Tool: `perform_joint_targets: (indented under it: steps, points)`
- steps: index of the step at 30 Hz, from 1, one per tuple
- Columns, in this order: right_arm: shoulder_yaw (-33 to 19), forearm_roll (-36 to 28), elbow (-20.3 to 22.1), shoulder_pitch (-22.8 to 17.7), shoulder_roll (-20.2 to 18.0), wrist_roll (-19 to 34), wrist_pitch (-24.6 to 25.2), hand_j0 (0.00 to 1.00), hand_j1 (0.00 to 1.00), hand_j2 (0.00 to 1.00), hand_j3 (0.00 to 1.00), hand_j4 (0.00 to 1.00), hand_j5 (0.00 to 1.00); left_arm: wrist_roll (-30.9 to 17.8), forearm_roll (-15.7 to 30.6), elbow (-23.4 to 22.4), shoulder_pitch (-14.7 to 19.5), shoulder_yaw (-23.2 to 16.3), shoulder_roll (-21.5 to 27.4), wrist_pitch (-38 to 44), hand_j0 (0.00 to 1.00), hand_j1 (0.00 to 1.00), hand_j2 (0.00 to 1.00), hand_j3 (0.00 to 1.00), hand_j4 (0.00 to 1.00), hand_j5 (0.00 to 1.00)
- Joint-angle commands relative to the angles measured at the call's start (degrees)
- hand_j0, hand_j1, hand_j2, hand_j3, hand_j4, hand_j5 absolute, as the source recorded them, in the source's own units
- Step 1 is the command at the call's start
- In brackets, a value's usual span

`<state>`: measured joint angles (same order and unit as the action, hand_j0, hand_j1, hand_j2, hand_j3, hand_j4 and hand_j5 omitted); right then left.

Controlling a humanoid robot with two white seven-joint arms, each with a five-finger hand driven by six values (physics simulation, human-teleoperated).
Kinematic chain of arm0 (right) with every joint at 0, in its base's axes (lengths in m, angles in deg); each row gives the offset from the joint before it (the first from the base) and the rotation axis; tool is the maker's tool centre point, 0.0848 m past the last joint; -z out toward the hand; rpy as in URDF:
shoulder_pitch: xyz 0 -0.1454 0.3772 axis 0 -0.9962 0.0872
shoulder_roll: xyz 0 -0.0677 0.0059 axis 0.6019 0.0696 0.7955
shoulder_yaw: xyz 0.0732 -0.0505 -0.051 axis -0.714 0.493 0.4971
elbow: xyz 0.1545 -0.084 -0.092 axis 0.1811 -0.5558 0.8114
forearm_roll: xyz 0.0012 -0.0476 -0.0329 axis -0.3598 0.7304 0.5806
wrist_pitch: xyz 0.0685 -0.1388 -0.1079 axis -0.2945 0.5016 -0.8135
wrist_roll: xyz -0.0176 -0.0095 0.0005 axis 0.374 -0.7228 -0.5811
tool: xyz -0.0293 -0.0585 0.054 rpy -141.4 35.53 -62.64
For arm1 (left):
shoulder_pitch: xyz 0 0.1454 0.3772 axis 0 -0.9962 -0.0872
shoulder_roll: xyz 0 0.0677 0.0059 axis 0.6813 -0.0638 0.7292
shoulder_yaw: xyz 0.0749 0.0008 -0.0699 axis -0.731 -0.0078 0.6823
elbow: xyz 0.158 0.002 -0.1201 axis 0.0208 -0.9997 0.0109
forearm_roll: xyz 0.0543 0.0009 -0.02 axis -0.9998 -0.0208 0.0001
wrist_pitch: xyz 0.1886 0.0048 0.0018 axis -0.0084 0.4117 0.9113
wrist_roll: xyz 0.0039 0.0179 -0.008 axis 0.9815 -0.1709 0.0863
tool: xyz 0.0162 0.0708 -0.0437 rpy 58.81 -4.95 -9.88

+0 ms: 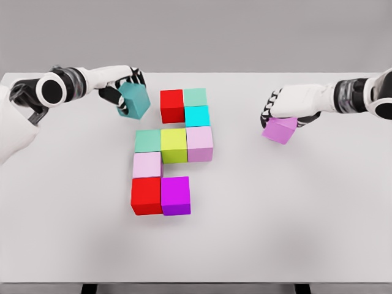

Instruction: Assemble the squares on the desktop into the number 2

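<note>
Several coloured cubes form a stepped figure mid-table: a red cube (172, 105) and mint cube (195, 97) on top, a cyan cube (197, 115) below, then a green cube (147, 141), yellow cube (174, 144) and pale pink cube (199, 143) in a row, a pink cube (147, 165), and a red cube (146, 195) beside a magenta cube (176, 195) at the bottom. My left hand (122, 89) is shut on a teal cube (135, 101), tilted, just left of the top red cube. My right hand (283, 110) is shut on a violet cube (280, 130) at the right.
The white table (294, 226) reaches the picture's sides, with its front edge low in the frame. A grey wall stands behind it.
</note>
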<state>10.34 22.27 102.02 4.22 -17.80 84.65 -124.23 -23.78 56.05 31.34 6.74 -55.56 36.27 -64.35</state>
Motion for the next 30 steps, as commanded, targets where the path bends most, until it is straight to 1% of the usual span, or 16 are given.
perform_joint_targets:
  steps: [1, 2, 4, 6, 7, 9, 11, 13, 14, 16, 18, 19, 20, 23, 25, 30]
  points:
    - [-0.06, -1.52, 5.16, 0.00, -2.61, -0.03, 0.15, 0.54, 0.54, 0.54, 0.54, 0.54, 0.54, 1.68, 0.23, 0.69, 0.00, -0.25, 0.09, 3.08, 0.36, 0.36, 0.36, 0.36, 0.36, 0.36]
    - [-0.06, -2.66, 8.24, -0.35, -4.11, -0.03, 0.15, 0.54, 0.54, 0.54, 0.54, 0.54, 0.54, 2.21, 0.14, 0.96, 0.00, -0.51, 0.09, 4.05, 0.36, 0.36, 0.36, 0.36, 0.36, 0.36]
    - [0.02, -3.19, 10.79, -0.53, -5.25, -0.03, 0.15, 0.54, 0.54, 0.54, 0.54, 0.54, 0.54, 3.53, -0.21, 2.01, 0.00, -1.48, 0.09, 7.03, 0.36, 0.36, 0.36, 0.36, 0.36, 0.36]
    - [0.02, -3.19, 13.60, -0.88, -6.39, -0.03, 0.15, 0.54, 0.54, 0.54, 0.54, 0.54, 0.54, 3.97, -0.21, 3.77, 0.00, -1.74, 0.01, 10.11, 0.36, 0.36, 0.36, 0.36, 0.36, 0.36]
    - [0.02, -3.19, 15.35, -1.32, -6.83, -0.03, 0.15, 0.54, 0.54, 0.54, 0.54, 0.54, 0.54, 3.97, -0.21, 3.77, 0.00, -2.44, -0.43, 11.34, 0.36, 0.36, 0.36, 0.36, 0.36, 0.36]
    - [0.02, -3.45, 17.20, -2.11, -6.83, -0.03, 0.15, 0.54, 0.54, 0.54, 0.54, 0.54, 0.54, 4.67, -0.21, 3.86, 0.00, -3.33, -1.13, 13.19, 0.36, 0.36, 0.36, 0.36, 0.36, 0.36]
    - [0.11, -3.45, 18.88, -2.99, -6.83, -0.03, 0.15, 0.54, 0.54, 0.54, 0.54, 0.54, 0.54, 5.64, -0.21, 3.77, 0.00, -3.42, -1.14, 13.81, 0.36, 0.36, 0.36, 0.36, 0.36, 0.36]
    - [0.20, -3.45, 19.67, -3.51, -6.75, -0.03, 0.15, 0.54, 0.54, 0.54, 0.54, 0.54, 0.54, 5.73, -0.29, 3.77, 0.09, -3.42, -1.22, 13.98, 0.36, 0.36, 0.36, 0.36, 0.36, 0.36]
    - [1.07, -3.37, 20.02, -3.43, -6.66, -0.03, 0.15, 0.54, 0.54, 0.54, 0.54, 0.54, 0.54, 5.73, -0.56, 3.68, 0.09, -3.42, -1.57, 14.51, 0.36, 0.36, 0.36, 0.36, 0.36, 0.36]
    - [2.13, -3.45, 21.07, -3.52, -6.31, -0.03, 0.15, 0.54, 0.54, 0.54, 0.54, 0.54, 0.54, 5.73, -0.65, 3.77, 0.26, -4.47, -2.72, 17.23, 0.36, 0.36, 0.36, 0.36, 0.36, 0.36]
    - [2.66, -3.37, 21.51, -3.69, -5.34, -0.03, 0.15, 0.54, 0.54, 0.54, 0.54, 0.54, 0.54, 5.73, -3.80, 3.68, 0.35, -4.56, -4.47, 18.37, 0.37, 0.37, 0.37, 0.37, 0.37, 0.37]
    - [3.71, -3.37, 21.69, -3.78, -4.90, -0.03, 0.15, 0.54, 0.54, 0.54, 0.54, 0.54, 0.54, 5.90, -4.95, 3.60, 0.35, -4.56, -5.79, 20.31, 0.37, 0.37, 0.37, 0.37, 0.37, 0.37]
    - [4.24, -3.37, 22.13, -3.78, -4.20, -0.03, 0.15, 0.54, 0.54, 0.54, 0.54, 0.54, 0.54, 7.13, -4.95, 3.60, 0.35, -4.56, -6.41, 21.47, 0.38, 0.38, 0.38, 0.38, 0.38, 0.38]
    - [5.73, -3.37, 23.62, -3.78, -3.32, -0.03, 0.15, 0.54, 0.54, 0.54, 0.54, 0.54, 0.54, 7.49, -4.86, 3.51, 0.35, -4.65, -7.46, 21.47, 0.39, 0.39, 0.39, 0.39, 0.39, 0.39]
    - [6.09, -3.37, 23.71, -3.78, -2.53, -0.03, 0.15, 0.54, 0.54, 0.54, 0.54, 0.54, 0.54, 7.57, -4.86, 3.60, 0.35, -4.65, -7.55, 21.47, 0.40, 0.40, 0.40, 0.40, 0.40, 0.40]
    - [10.22, -3.37, 23.71, -1.94, 0.72, -0.03, 0.15, 0.54, 0.54, 0.54, 0.54, 0.54, 0.54, 7.66, -4.69, 3.51, 0.18, -4.82, -8.26, 21.47, 0.43, 0.43, 0.43, 0.43, 0.43, 0.43]
